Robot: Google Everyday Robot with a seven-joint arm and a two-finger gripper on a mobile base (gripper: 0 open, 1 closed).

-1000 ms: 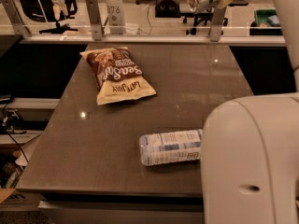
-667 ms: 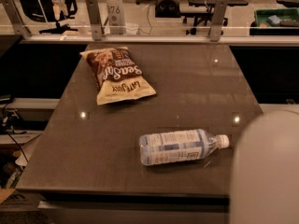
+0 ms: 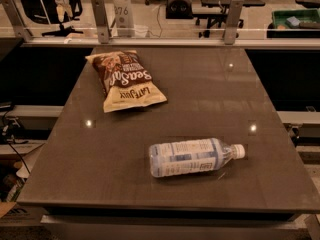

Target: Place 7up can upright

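Chip bag (image 3: 125,81) flat at left-rear of table (image 3: 210,84); bottle (image 3: 192,156) on its side, front-centre. The can and the gripper are out of frame, grip state unknowable. Risk: bottle rolls and topples the placed can.

Robot's gripper entirely out of view.

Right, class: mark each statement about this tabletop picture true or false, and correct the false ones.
1. The chip bag lies farther back on the table than the water bottle. True.
2. The water bottle stands upright. False: it lies on its side.
3. The bottle's white cap points toward the picture's right. True.
4. The gripper holds a 7up can above the table. False: neither the gripper nor a 7up can is in view.
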